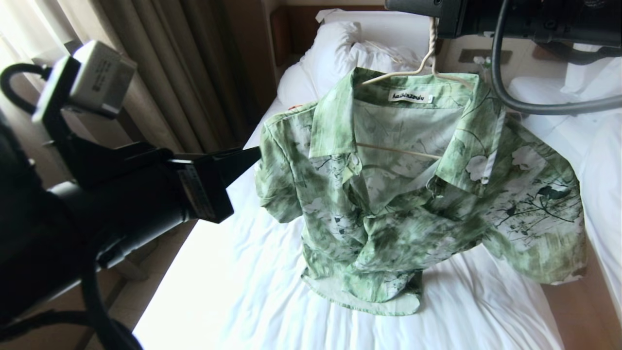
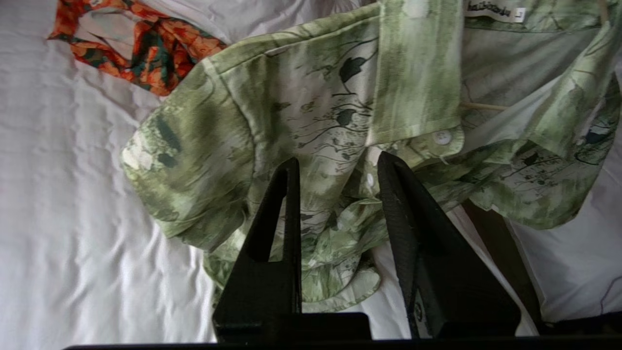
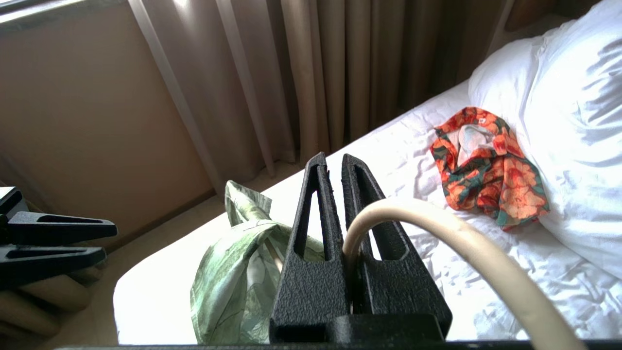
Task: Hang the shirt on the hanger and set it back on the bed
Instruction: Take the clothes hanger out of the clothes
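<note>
The green floral shirt (image 1: pixel 413 194) hangs on the cream wire hanger (image 1: pixel 427 58), its collar open and the white neck label showing. Its crumpled lower hem rests on the bed (image 1: pixel 243 291). My right gripper (image 3: pixel 335 163) is above the shirt, shut on the hanger's curved hook (image 3: pixel 437 228). My left gripper (image 1: pixel 250 155) is beside the shirt's sleeve on the curtain side. In the left wrist view the left gripper (image 2: pixel 335 165) is open, with the shirt's front (image 2: pixel 311 121) beyond the fingers and nothing held between them.
A small orange-and-green floral garment (image 3: pixel 486 165) lies on the sheet near the white pillows (image 1: pixel 335 43). Brown curtains (image 1: pixel 170 73) hang along the bed's left side. A second white bed (image 1: pixel 597 146) stands to the right, across a narrow strip of floor (image 1: pixel 583 311).
</note>
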You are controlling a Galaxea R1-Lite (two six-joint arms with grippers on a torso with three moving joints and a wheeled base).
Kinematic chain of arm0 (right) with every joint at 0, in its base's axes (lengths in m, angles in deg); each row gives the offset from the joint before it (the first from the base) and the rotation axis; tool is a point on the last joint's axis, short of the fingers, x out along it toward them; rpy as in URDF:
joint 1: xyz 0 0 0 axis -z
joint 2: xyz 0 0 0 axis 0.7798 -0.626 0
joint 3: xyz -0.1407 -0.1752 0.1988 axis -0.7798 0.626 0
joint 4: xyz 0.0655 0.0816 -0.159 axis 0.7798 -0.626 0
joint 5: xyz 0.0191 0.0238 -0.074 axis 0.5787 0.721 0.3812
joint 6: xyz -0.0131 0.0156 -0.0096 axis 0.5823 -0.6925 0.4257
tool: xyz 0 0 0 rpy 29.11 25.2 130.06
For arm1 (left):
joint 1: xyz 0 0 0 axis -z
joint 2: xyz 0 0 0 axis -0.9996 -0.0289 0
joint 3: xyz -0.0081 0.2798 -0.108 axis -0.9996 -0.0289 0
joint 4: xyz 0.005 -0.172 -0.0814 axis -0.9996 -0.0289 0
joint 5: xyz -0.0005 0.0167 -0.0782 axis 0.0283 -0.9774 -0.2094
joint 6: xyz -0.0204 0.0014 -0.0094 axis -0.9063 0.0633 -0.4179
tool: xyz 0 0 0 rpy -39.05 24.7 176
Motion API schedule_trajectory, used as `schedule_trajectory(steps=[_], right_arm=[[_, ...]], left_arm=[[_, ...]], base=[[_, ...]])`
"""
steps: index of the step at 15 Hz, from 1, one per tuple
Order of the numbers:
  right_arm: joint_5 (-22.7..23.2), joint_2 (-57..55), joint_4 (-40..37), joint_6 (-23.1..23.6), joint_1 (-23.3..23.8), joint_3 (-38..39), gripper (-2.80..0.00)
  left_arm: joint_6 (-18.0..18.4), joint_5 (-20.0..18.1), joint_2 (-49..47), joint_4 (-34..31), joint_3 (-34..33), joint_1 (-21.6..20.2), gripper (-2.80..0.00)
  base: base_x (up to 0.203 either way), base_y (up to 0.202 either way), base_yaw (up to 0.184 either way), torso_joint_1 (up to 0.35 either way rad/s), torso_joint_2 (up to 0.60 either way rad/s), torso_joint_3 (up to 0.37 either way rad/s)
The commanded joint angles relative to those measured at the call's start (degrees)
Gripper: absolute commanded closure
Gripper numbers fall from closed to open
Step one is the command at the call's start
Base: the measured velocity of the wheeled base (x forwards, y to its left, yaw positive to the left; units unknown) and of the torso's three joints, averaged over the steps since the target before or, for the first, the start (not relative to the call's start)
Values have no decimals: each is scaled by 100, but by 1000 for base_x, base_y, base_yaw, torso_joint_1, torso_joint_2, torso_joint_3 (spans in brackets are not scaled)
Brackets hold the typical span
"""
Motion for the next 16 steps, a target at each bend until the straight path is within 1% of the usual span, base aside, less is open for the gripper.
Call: schedule_trajectory(steps=[1,3,6,9,12,16], right_arm=[[23,-173,6,16,75,-21,0],[35,-209,25,18,75,-21,0],[62,-234,42,18,67,5,0],[70,-210,51,18,58,5,0],[70,-156,42,18,58,14,0],[61,-116,16,18,58,45,0]], left_arm=[[-8,-200,-643,138,176,24,-280],[-20,-256,-1050,360,276,50,-280],[6,-263,-1716,951,386,48,-280],[54,-121,-2182,1321,608,130,-280],[65,-6,-2359,1354,882,178,-280],[87,70,-2406,1345,1130,377,-280]], base=[[0,0,0,0,0,0],[0,0,0,0,0,0],[0,0,0,0,0,0],[0,0,0,0,0,0],[0,0,0,0,0,0],[0,0,0,0,0,0]])
